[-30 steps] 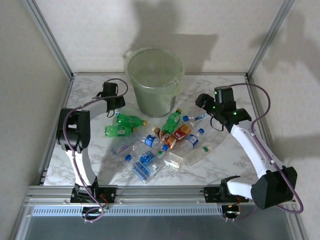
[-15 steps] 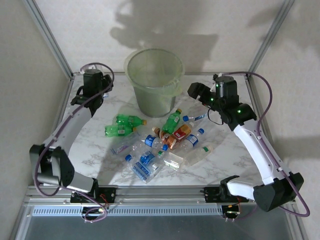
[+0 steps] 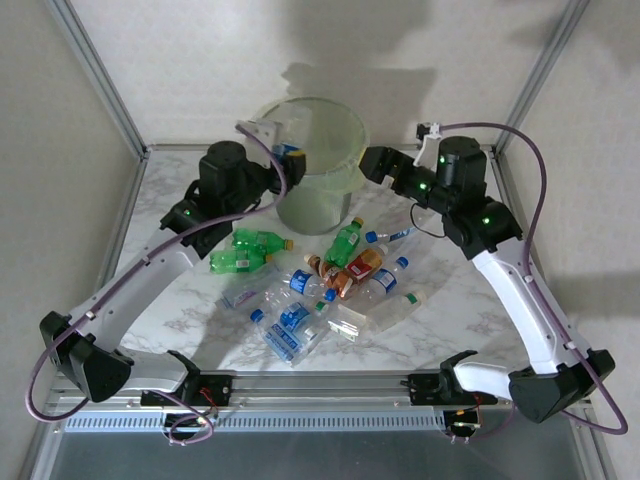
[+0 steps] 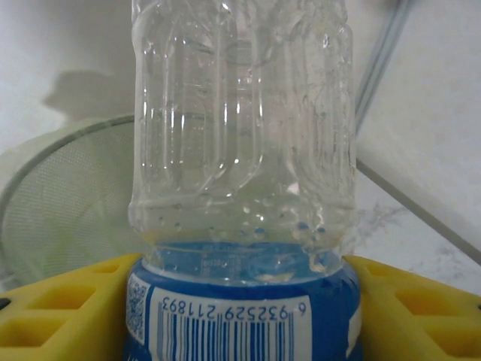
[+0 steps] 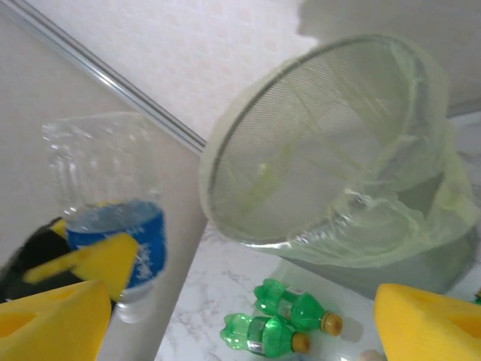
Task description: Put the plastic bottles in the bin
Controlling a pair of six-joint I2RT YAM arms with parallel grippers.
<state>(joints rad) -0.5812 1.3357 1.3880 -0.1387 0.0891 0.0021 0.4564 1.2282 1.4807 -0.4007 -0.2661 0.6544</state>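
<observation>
Left gripper [image 3: 285, 155] had swung in from the far-left corner to the bin's [image 3: 352, 128] left rim, jaws half-closed on a clear blue-labelled bottle [image 3: 258, 131], not yet released. Right gripper [image 3: 372, 162], at the right rim, had spread wide, empty. Remaining bottles [image 3: 320, 285] lay on the table [image 3: 450, 330]. Deposit judged imminent.

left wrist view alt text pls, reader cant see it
A clear plastic bottle with a blue barcode label, close up, gripped at the label between two yellow pads. Behind it, the pale-green bin at left and marble table at right.
</observation>
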